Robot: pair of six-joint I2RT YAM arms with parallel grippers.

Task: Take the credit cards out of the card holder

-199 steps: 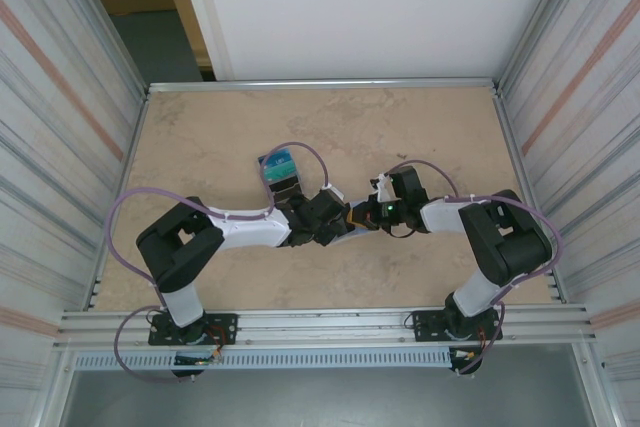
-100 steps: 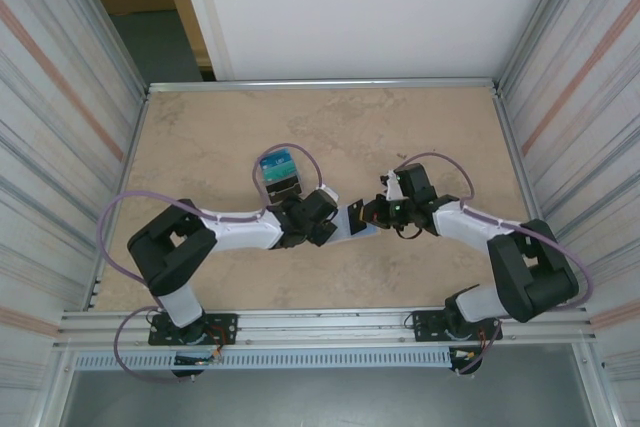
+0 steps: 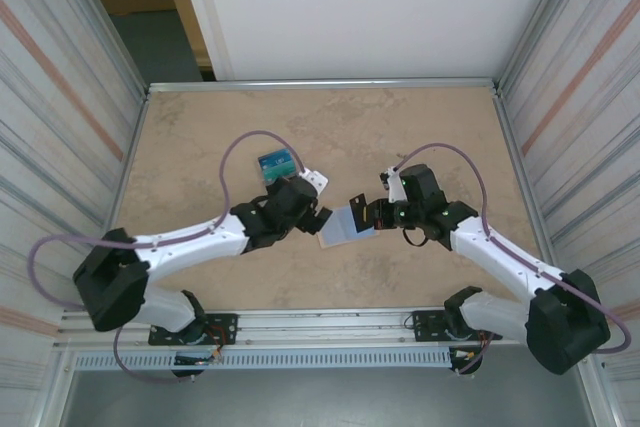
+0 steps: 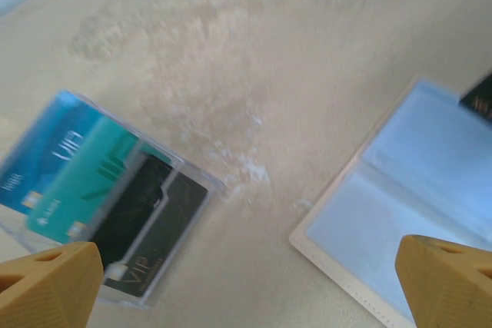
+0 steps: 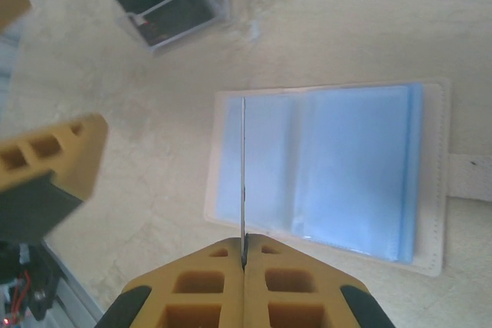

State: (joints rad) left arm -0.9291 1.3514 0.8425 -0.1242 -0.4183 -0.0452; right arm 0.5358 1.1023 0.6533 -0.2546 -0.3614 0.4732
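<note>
Grip is what matters just now: the right pincer (image 5: 244,255) is clamped together on a single card (image 5: 243,182), which I see edge-on as a thin line running straight out from between its tips. Directly beneath that card the card holder (image 5: 354,167) lies flat and spread open on the table (image 5: 346,21), pale blue lining up, with its snap tab off to the pincer's right. I'd judge the card is out of its pocket or very nearly so, though from this angle I can't tell if its far edge has cleared the lining. Nothing pins the holder down, so the sensible way is to draw the card slowly up and away along its own plane, so a snagged corner doesn't drag the holder with it. The hold is on a narrow strip of the card only, and any twist could let it swivel or slip. To this pincer's left, the left pincer (image 4: 246,278) hangs with its fingers wide apart and nothing in them, near enough that a careless swing that way could knock the two together. Further out beyond it, the teal-and-dark stack of cards (image 4: 108,220) sits apart from the holder and looks the natural place to lay this one flat
</note>
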